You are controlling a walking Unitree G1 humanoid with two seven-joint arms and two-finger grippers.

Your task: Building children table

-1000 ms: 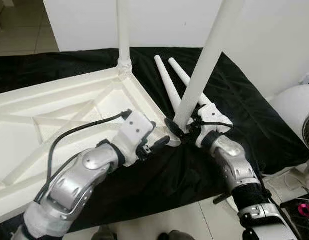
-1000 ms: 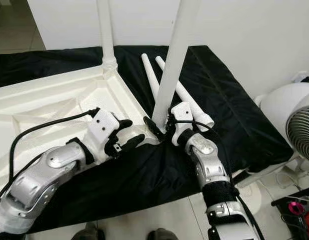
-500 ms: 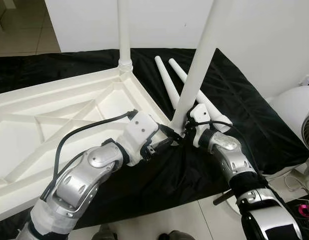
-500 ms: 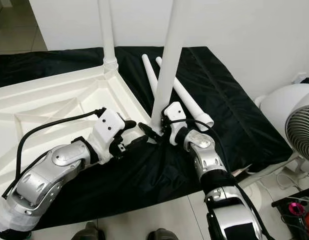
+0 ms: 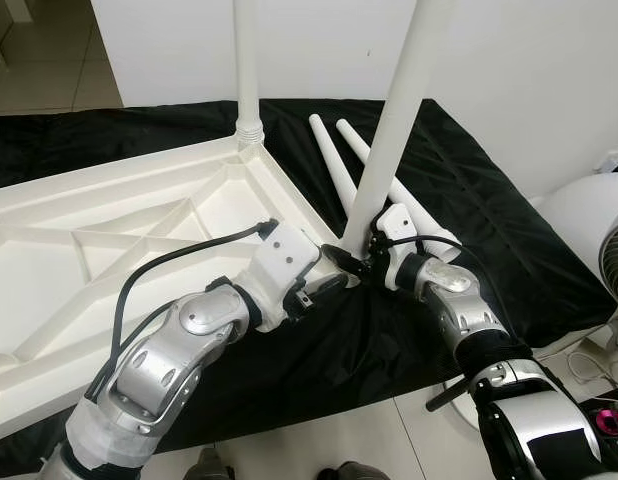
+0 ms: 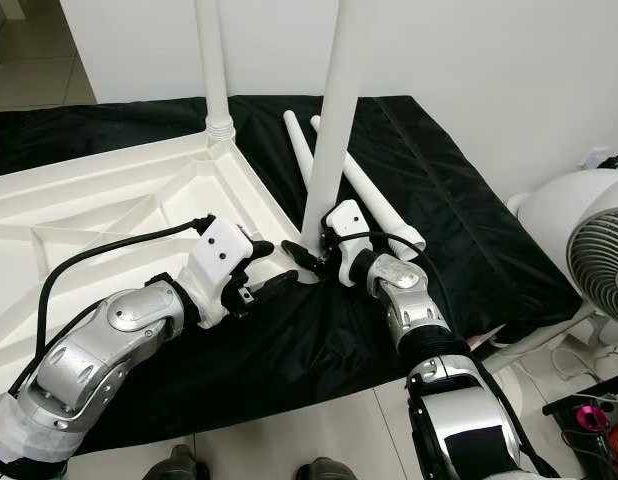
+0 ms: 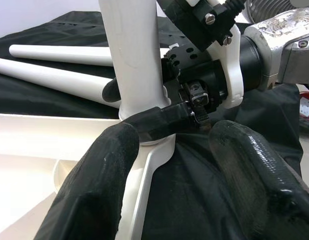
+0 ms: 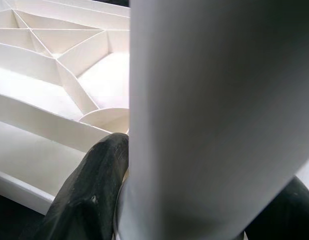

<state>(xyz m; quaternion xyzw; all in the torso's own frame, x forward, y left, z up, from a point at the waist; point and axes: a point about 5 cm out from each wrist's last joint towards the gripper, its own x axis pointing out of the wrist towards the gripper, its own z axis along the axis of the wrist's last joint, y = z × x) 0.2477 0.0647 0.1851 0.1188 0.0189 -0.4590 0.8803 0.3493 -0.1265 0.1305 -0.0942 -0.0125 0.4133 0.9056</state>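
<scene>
Tabletop: the white moulded plastic children's tabletop is lying upside down on the black cloth, its ribbed underside facing up, taking up the left of the scene.
Gripped leg: a white round tapered plastic leg is standing at the tabletop's near right corner, leaning slightly to the right as it rises.
Right gripper: the right gripper is reaching in from the right at the very base of that leg.
Right fingers: in the right wrist view, one black finger is pressing against one side of the leg and the other is showing dark on the opposite side, so the fingers are closing round the leg and gripping it.
Left gripper: the left gripper is hovering just to the near left of the same corner, pointing at the leg's base.
Left fingers: the two black fingers are spreading wide apart and holding nothing, with the tabletop's corner lying between them.
Far leg: a second white leg is standing upright at the far right corner.
Loose legs: two more white tapered legs are lying side by side on the cloth, beyond the gripped leg.
Fan: a white fan is sitting at the far right.
</scene>
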